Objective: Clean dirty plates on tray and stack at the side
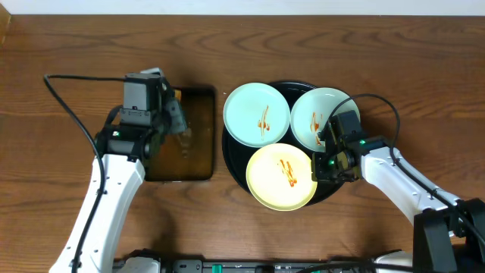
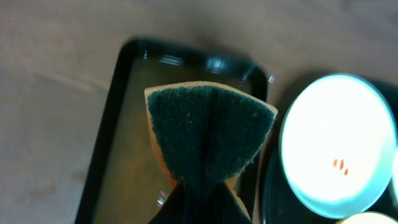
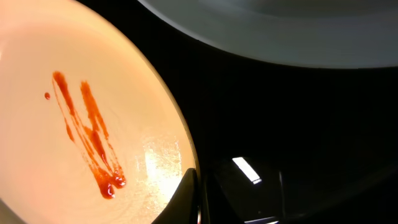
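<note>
Three plates lie on the round black tray [image 1: 227, 152]: a mint-blue plate [image 1: 250, 106] at the upper left, a second mint-blue plate [image 1: 311, 114] at the upper right, and a yellow plate [image 1: 273, 186] in front. All three carry reddish sauce streaks. My right gripper [image 1: 326, 163] is shut on the right rim of the yellow plate; the right wrist view shows its fingers [image 3: 198, 199] pinching that rim beside the plate [image 3: 74, 174]. My left gripper [image 1: 176, 114] is shut on a green-and-orange sponge [image 2: 208, 130] held over the rectangular tray.
The rectangular dark tray [image 1: 198, 171] with brownish liquid lies left of the round tray and also shows in the left wrist view [image 2: 115, 93]. Bare wooden table [image 1: 379, 45] surrounds both trays. A black cable [image 1: 68, 106] runs from the left arm.
</note>
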{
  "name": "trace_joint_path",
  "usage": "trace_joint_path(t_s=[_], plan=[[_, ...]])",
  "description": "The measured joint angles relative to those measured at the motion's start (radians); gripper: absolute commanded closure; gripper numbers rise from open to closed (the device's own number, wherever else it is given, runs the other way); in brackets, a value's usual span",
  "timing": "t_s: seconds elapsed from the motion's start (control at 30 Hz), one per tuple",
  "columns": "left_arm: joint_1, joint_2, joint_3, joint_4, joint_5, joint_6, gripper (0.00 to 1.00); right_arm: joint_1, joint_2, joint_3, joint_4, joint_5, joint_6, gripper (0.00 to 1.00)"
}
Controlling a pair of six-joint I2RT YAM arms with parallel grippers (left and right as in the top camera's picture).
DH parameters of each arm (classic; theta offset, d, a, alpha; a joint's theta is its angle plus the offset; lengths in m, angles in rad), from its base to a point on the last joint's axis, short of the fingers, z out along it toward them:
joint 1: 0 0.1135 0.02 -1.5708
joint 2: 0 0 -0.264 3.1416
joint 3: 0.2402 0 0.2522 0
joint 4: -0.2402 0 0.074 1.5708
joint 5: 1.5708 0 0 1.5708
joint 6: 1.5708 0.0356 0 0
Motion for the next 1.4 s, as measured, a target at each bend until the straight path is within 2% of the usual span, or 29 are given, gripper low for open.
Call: trace_joint_path(t_s=[0.17, 0.33, 0.53, 0.73, 0.97, 1.17, 1.4], plan=[[0.000, 0.094, 0.000, -0.028, 0.018, -0.026, 0.93, 0.000, 0.000, 0.000, -0.002, 0.005, 0.000, 0.99], [-0.015, 0.124, 0.000, 0.011, 0.200, -0.040, 0.92, 0.008, 0.000, 0.000, -0.022, 0.013, 0.000, 0.99], [-0.195, 0.126, 0.000, 0.033, 0.311, -0.064, 0.93, 0.027, 0.000, 0.000, -0.019, 0.018, 0.000, 0.99], [-0.417, 0.210, 0.000, 0.150, 0.339, -0.193, 0.92, 0.031, 0.000, 0.000, -0.019, 0.019, 0.000, 0.99], [-0.616, 0.370, 0.000, 0.242, 0.348, -0.363, 0.92, 0.032, 0.000, 0.000, -0.019, 0.019, 0.000, 0.99], [-0.707, 0.465, 0.000, 0.344, 0.348, -0.562, 0.93, 0.032, 0.000, 0.000, -0.019, 0.019, 0.000, 0.99], [-0.733, 0.499, 0.000, 0.361, 0.343, -0.719, 0.93, 0.032, 0.000, 0.000, -0.019, 0.019, 0.000, 0.99]])
